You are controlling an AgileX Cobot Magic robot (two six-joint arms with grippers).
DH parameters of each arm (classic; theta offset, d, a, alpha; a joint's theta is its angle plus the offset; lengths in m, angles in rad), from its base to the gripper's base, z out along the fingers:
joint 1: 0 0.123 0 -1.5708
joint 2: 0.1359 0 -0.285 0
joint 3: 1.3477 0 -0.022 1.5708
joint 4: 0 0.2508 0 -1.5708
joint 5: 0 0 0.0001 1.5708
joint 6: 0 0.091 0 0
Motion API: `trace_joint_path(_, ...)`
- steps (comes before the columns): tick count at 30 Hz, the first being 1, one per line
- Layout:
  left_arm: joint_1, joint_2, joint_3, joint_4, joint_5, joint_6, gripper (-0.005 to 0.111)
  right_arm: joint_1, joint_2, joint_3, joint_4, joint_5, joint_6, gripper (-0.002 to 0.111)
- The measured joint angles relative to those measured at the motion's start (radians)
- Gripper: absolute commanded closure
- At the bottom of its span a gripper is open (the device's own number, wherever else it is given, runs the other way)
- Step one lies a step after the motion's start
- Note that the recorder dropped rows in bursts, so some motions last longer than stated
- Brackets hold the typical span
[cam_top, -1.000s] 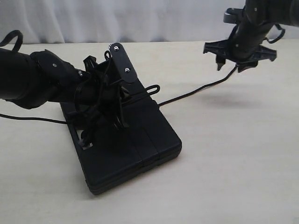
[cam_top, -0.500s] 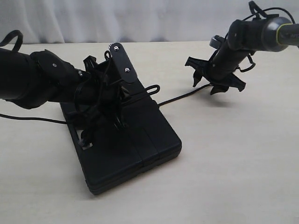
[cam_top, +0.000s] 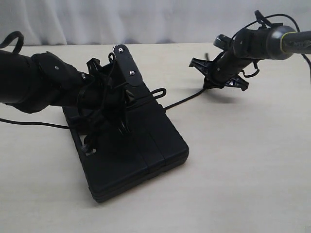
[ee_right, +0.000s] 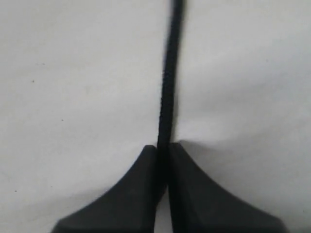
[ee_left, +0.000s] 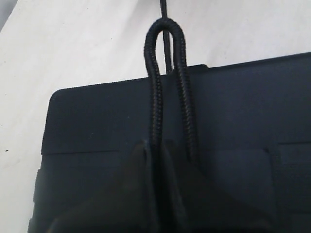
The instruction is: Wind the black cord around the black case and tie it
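Observation:
The black case [cam_top: 141, 150] lies flat at the middle left of the table. My left gripper [cam_top: 127, 104] is held above its top and is shut on the black cord [ee_left: 155, 87], which forms a narrow loop past the case's far edge [ee_left: 146, 99]. From under the case's right edge the cord runs right across the table [cam_top: 187, 99] to my right gripper [cam_top: 212, 83]. The right gripper is low at the table and shut on the cord [ee_right: 167, 97], whose strand passes between its closed fingers [ee_right: 138, 189]. A further stretch of cord [cam_top: 34, 123] trails off to the left of the case.
The pale table [cam_top: 243, 170] stretches around the case. A white curtain [cam_top: 146, 19] hangs behind its far edge. The bulky left arm [cam_top: 34, 85] lies over the left side of the case.
My right gripper came down from above the table, moved left to the cord and closed on it. The left gripper and the case stayed still.

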Motion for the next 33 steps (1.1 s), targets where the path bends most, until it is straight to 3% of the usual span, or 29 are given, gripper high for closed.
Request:
trace_joint_path(6,0.0,0.0,0.0,0.0,0.004,0.0,0.107,0.019,0.017,-0.004,0.077,-0.05,-0.33,0.104)
trace_joint_path(13,0.0,0.0,0.0,0.0,0.004,-0.002,0.107,0.032,-0.013,0.028,0.084,-0.044,-0.486,0.104)
trace_joint_path(24,0.0,0.0,0.0,-0.004,-0.068,-0.083,0.107,0.13,-0.253,0.376,0.093,-0.338,-0.621,0.104)
trace_joint_path(27,0.0,0.0,0.002,-0.005,-0.132,-0.083,0.107,0.136,-0.29,0.444,0.093,-0.363,-0.692,0.104)
trace_joint_path(30,0.0,0.0,0.04,-0.008,-0.333,-0.085,0.107,0.151,-0.328,0.505,0.093,-0.363,-0.829,0.104)
trace_joint_path(33,0.0,0.0,0.059,0.03,-0.412,-0.087,0.107,0.151,-0.36,0.515,0.093,-0.364,-0.884,0.104)
